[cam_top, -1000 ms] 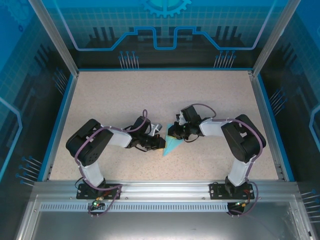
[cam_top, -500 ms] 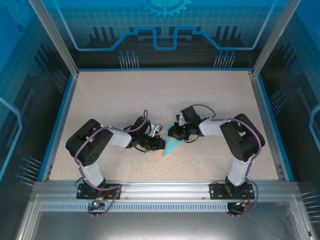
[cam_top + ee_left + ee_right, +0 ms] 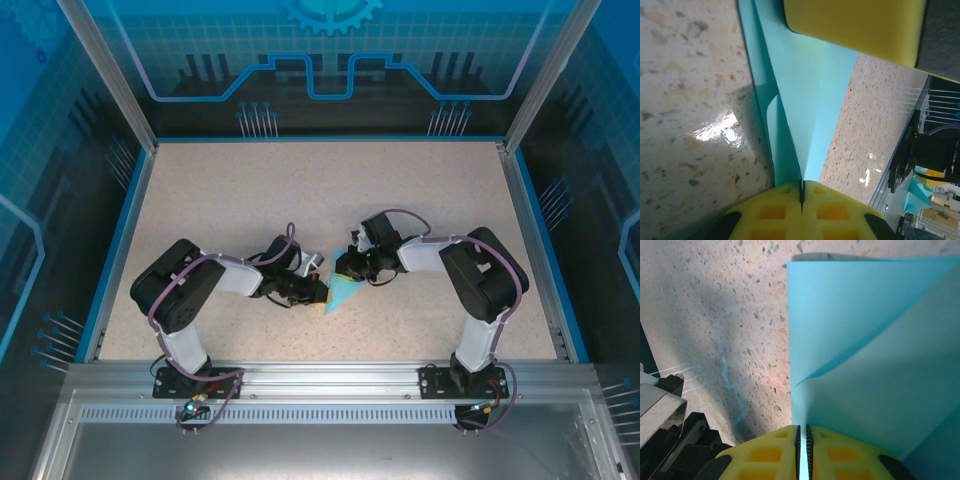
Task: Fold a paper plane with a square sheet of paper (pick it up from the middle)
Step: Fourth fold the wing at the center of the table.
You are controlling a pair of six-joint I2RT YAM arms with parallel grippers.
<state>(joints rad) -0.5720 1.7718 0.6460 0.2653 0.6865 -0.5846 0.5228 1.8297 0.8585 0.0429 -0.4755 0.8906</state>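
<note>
Left claw (image 3: 801, 187) pinched shut; right claw (image 3: 801, 430) slightly open.

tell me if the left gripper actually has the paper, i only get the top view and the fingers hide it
Observer: Yes. In the left wrist view the left gripper is shut on the paper, with a crease running straight into its pads.
Operator: and the right one
Observer: The right wrist view shows the right gripper slightly open around the paper's edge, with a thin blue strip between its pads.
Operator: any loose flap
Observer: In the right wrist view, one folded layer ends in a curved edge that seems to lift slightly off the layer beneath.
</note>
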